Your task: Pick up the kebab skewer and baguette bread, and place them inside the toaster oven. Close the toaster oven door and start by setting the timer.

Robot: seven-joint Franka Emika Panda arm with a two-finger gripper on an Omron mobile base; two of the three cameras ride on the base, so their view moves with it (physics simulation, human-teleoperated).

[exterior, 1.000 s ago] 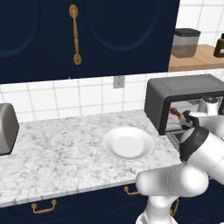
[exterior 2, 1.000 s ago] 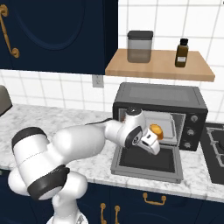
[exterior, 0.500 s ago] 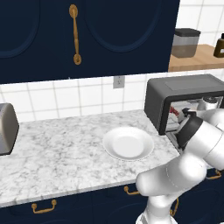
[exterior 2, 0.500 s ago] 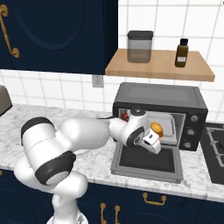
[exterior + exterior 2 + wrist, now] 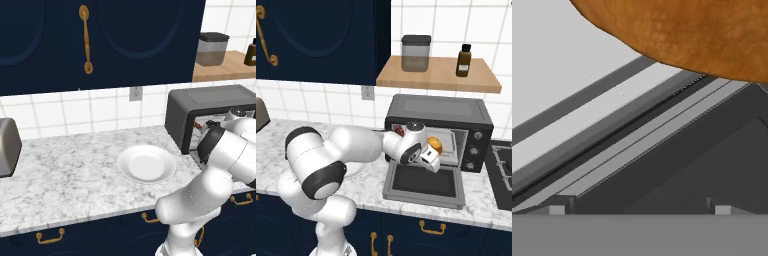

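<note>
Baguette bread inside the open toaster oven, arm's hand at the opening.

The baguette bread [image 5: 435, 146] sits inside the toaster oven [image 5: 439, 111], just behind the gripper [image 5: 430, 160]; in the hand view it lies close above the fingertips, apart from them. The jaws stand wide and hold nothing. The toaster oven door [image 5: 425, 184] is folded down flat over the marble surface [image 5: 65, 182]. A white plate [image 5: 146, 164] rests left of the oven.
</note>
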